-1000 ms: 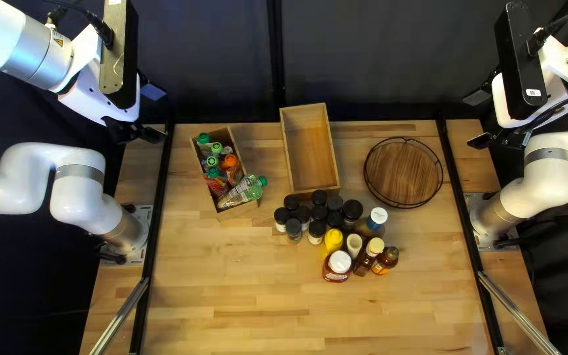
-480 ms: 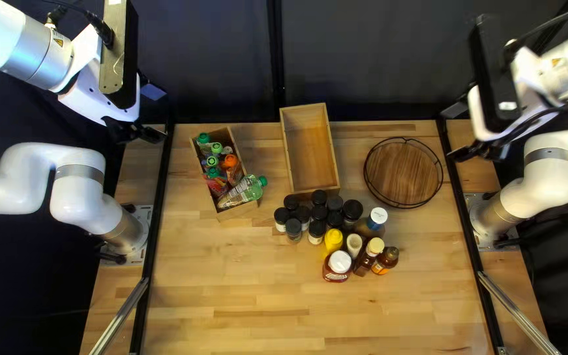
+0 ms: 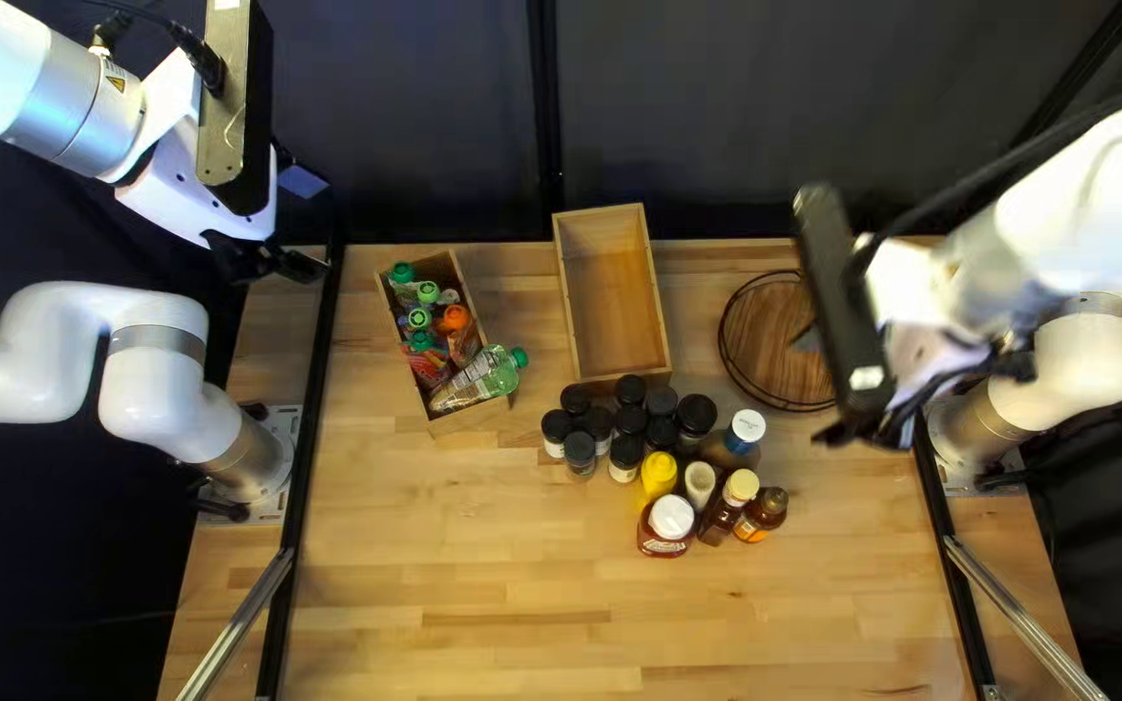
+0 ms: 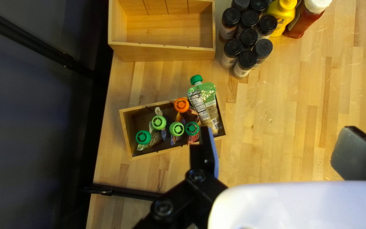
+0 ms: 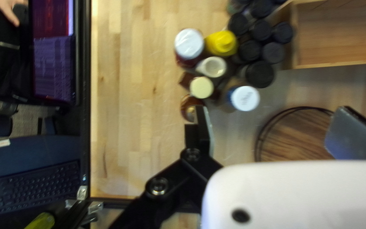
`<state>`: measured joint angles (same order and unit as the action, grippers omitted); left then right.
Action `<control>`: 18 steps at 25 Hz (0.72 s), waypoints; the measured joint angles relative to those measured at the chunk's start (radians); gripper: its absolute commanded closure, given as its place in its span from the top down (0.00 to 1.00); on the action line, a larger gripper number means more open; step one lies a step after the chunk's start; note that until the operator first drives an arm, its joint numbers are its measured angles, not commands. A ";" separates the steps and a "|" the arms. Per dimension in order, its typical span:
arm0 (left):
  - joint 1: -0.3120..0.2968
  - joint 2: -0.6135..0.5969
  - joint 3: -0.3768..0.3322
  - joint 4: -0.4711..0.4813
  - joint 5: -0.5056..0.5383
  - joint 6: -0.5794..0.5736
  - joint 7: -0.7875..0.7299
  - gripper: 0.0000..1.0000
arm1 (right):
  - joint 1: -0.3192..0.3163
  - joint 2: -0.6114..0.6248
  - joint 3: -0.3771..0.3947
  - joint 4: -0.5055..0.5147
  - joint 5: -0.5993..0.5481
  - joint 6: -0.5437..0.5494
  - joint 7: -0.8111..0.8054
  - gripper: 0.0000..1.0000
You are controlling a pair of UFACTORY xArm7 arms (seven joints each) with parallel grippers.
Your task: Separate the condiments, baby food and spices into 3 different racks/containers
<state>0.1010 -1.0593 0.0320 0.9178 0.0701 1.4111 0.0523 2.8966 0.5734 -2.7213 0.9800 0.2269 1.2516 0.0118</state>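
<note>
Hanging above the right part of the pale wooden counter (image 3: 457,584), the right claw (image 3: 818,387) is spread wide, partly covering the round brown wooden tray with a black wire rim (image 3: 769,325). The left claw (image 3: 307,223), off at the counter's left, also has its fingers well apart. Green- and orange-capped plastic pouches (image 4: 181,105) sit in one rectangular wooden box (image 3: 468,418). Black-capped spice jars (image 3: 631,419) cluster beside a second light wooden box (image 3: 613,299), with a yellow squeeze bottle (image 3: 657,478) and other sauce bottles (image 3: 670,517) crowded next to them.
</note>
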 measured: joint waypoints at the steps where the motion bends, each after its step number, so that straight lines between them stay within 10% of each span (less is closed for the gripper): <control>1: 0.000 0.000 0.000 0.000 0.000 0.000 0.000 1.00 | 0.002 -0.001 0.001 -0.010 -0.002 0.003 -0.008 1.00; 18: 0.000 0.000 0.000 0.000 0.000 0.000 0.000 1.00 | 0.020 -0.151 -0.020 -0.136 -0.129 -0.133 -0.365 1.00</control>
<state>0.1010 -1.0593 0.0320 0.9178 0.0701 1.4111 0.0523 2.9162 0.4221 -2.7408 0.8436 0.0981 1.1184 -0.3529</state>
